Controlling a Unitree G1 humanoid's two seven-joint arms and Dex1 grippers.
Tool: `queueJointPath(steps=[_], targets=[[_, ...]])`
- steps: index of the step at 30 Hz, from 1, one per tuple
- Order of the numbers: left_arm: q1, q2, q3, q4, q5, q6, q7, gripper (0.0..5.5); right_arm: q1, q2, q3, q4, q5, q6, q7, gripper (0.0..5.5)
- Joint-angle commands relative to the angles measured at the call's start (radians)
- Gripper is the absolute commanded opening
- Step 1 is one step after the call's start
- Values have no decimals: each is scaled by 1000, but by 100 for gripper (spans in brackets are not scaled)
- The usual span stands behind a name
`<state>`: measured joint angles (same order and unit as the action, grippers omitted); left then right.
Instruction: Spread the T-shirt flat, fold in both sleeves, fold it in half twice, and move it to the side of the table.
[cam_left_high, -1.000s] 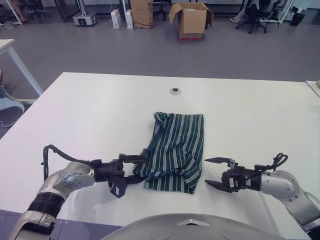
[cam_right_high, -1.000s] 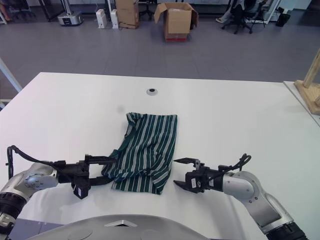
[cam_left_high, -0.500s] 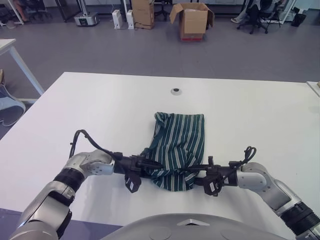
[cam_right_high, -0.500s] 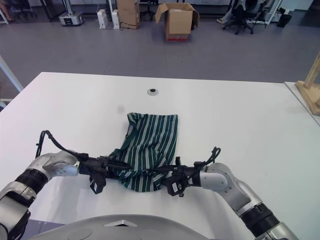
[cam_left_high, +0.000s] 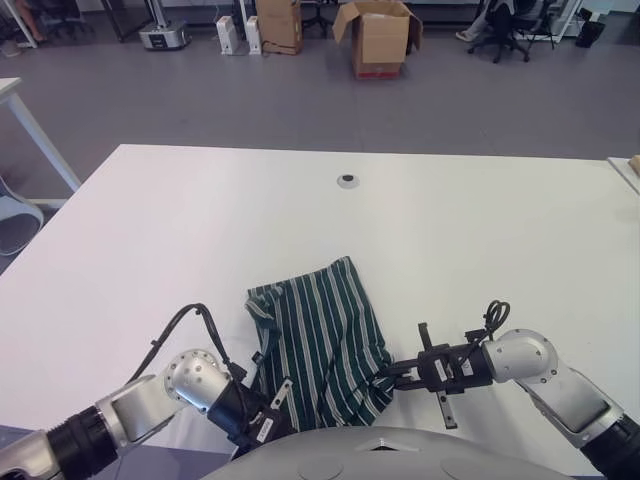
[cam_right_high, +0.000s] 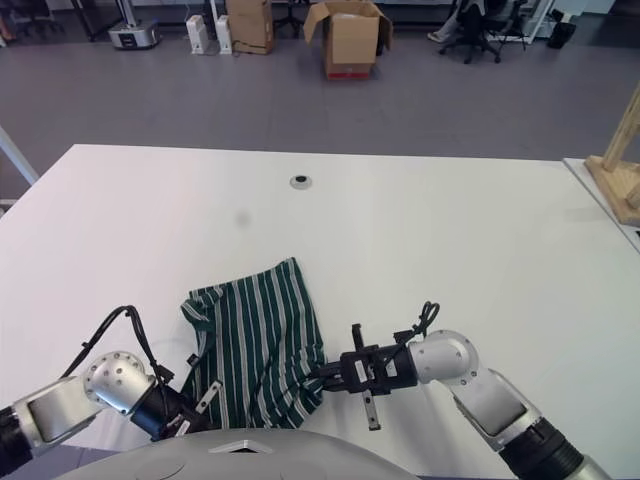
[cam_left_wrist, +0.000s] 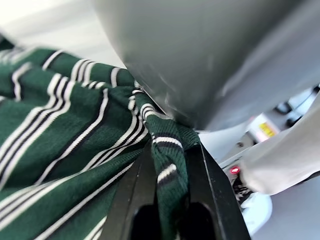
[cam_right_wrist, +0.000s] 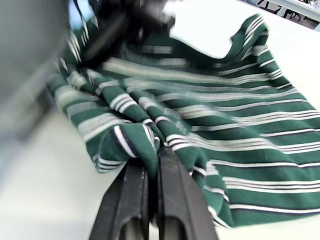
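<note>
A green T-shirt with white stripes (cam_left_high: 318, 345) lies bunched on the white table (cam_left_high: 200, 220), close to its near edge. My left gripper (cam_left_high: 272, 405) is shut on the shirt's near left corner; in the left wrist view its fingers (cam_left_wrist: 131, 200) pinch a fold of the cloth (cam_left_wrist: 60, 130). My right gripper (cam_left_high: 393, 378) is shut on the near right corner, and the right wrist view has striped fabric (cam_right_wrist: 200, 110) clamped between its fingers (cam_right_wrist: 172, 200).
A small round dark fitting (cam_left_high: 347, 181) sits in the table top towards the far edge. A wooden stand (cam_right_high: 615, 175) is at the table's right edge. Cardboard boxes (cam_left_high: 378, 38) and chairs stand on the floor beyond.
Both grippers closed in on the shirt's near corners and pulled it towards the near edge and to the left; the shirt now lies slanted and nearer to me.
</note>
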<state>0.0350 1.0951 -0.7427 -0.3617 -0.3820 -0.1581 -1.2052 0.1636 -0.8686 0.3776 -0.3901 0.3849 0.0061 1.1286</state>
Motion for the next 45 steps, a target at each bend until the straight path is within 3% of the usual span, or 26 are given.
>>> queueJointPath(steps=[1,3,6,10,14,18,20,21,26,29,32,34,37,41,43,45], targets=[[-59,54,173,3,-170,186,-51,14,12,-179,-168,-126,379,351,76,0],[-143,42,256,54,-325,349,-117,14,-38,-215,-242,-119,579,514,92,0],[-249,-48,363,152,-485,530,-112,14,-204,-125,-259,-20,658,643,15,0],[-312,-168,371,331,-356,552,-95,13,-364,28,-186,157,538,692,-57,0],[-392,-322,324,606,-172,506,-101,12,-528,201,-64,490,290,631,-96,0],[-413,-449,383,819,-75,407,-21,12,-644,335,-30,759,111,563,-157,0],[-400,-482,418,846,-65,395,-8,12,-688,390,-82,851,112,585,-176,0],[-397,-495,438,853,-67,404,1,12,-703,410,-104,877,106,586,-189,37],[-411,-521,586,859,-56,386,116,119,-772,487,-308,920,180,639,-290,127],[-475,-520,689,835,-41,304,208,119,-795,506,-441,887,243,663,-345,127],[-564,-528,747,780,-47,287,239,119,-759,516,-493,794,263,686,-383,127],[-585,-561,703,695,-36,289,199,119,-727,522,-511,739,268,698,-401,127],[-548,-599,538,654,20,285,37,119,-696,531,-531,690,268,711,-421,127],[-531,-611,333,890,210,219,-106,119,-683,529,-551,668,271,720,-429,127],[-582,-650,311,1183,341,94,61,119,-667,525,-555,646,274,728,-425,127],[-627,-661,359,1390,381,27,317,119,-650,523,-562,634,273,727,-425,127]])
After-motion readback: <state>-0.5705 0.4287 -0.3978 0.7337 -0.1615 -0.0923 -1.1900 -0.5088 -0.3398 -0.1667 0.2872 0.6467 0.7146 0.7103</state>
